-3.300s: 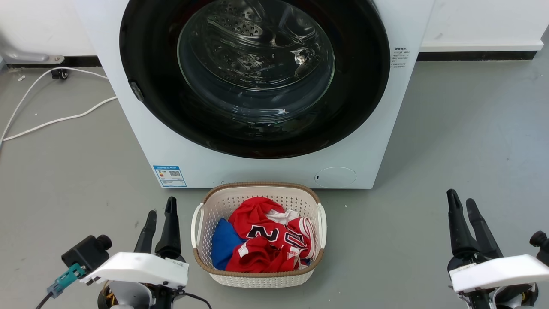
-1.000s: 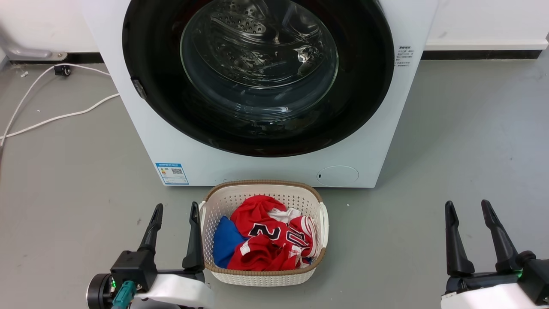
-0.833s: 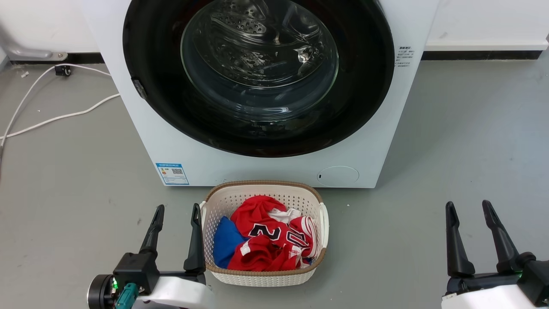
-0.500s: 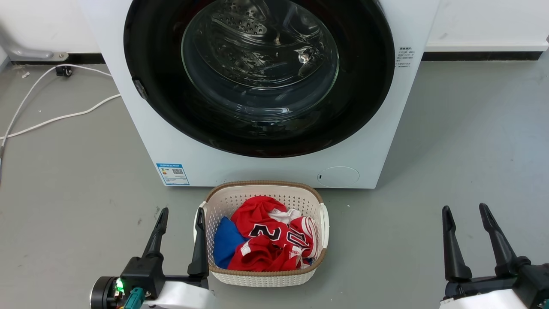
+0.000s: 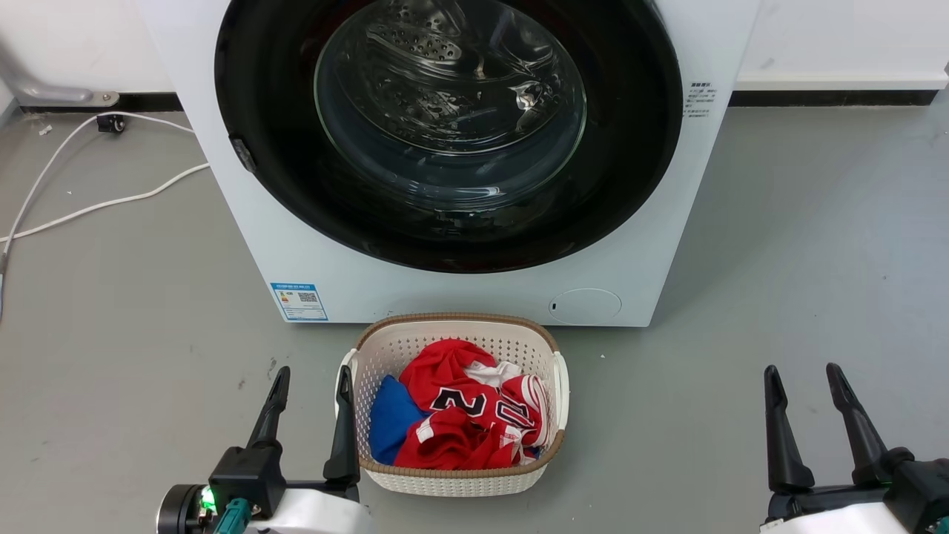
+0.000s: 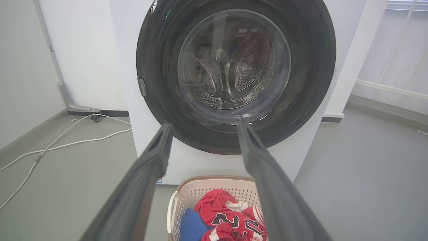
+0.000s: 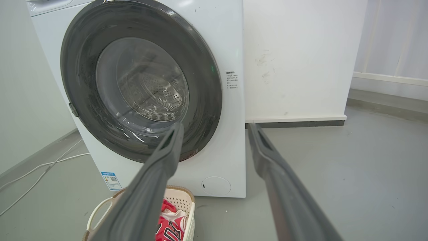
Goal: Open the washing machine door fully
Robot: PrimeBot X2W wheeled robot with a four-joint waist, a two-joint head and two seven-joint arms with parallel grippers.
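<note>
Both hands hang released, fingers apart: left hand (image 5: 312, 371) just beside the basket (image 5: 452, 483), right hand (image 5: 801, 368) well apart. The washing machine door (image 5: 630, 148) sits shut on the machine's front. Best to hook the tab (image 5: 239, 153) on its left rim and pull outward in an arc.

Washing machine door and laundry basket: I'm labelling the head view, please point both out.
washing machine door (image 5: 448, 111), head view, glass bowl centre.
laundry basket (image 5: 452, 483), head view, front wall.

Top of washing machine door (image 5: 630, 148) cut off by head view's upper edge. Print on blue sticker (image 5: 299, 300) too small to read. Mostly buried under red jersey (image 5: 460, 415): blue cloth (image 5: 385, 419).
</note>
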